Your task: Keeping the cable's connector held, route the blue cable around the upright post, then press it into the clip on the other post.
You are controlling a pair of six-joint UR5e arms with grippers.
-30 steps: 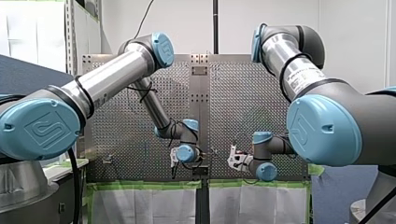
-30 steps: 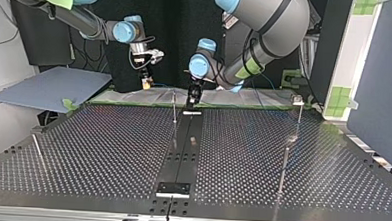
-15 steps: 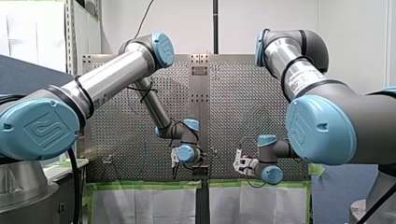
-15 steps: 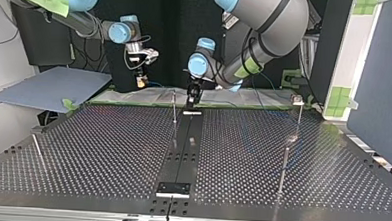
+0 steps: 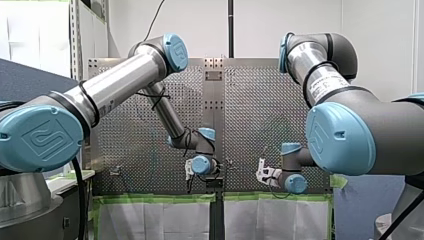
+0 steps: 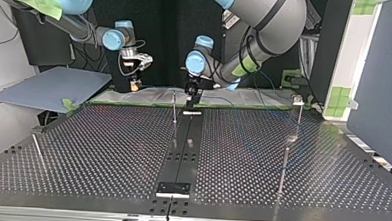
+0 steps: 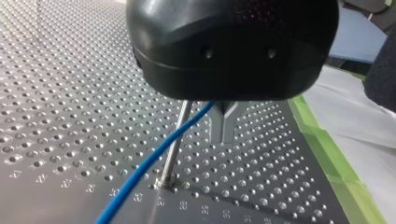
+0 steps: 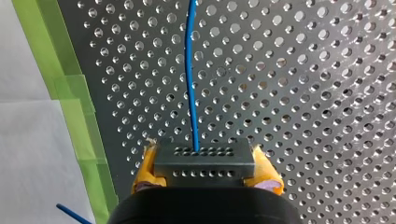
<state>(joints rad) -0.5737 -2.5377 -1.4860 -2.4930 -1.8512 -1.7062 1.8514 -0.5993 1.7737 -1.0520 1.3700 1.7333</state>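
Right tool (image 8: 205, 169) is clamping the grey, hole-dotted connector (image 8: 204, 156) between yellow pads (image 8: 267, 173). Thin blue cable (image 8: 190, 79) is running straight ahead over the desk (image 8: 303, 93). Left tool (image 7: 223, 122): grip cannot be told, cable is passing just beside the upright post (image 7: 175, 142).

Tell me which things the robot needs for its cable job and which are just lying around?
For the job: blue cable; connector, held in my right gripper; my left gripper; upright post; post with a clip.
Just lying about: blue-grey board; bare post; short post at the top view's left; green tape.
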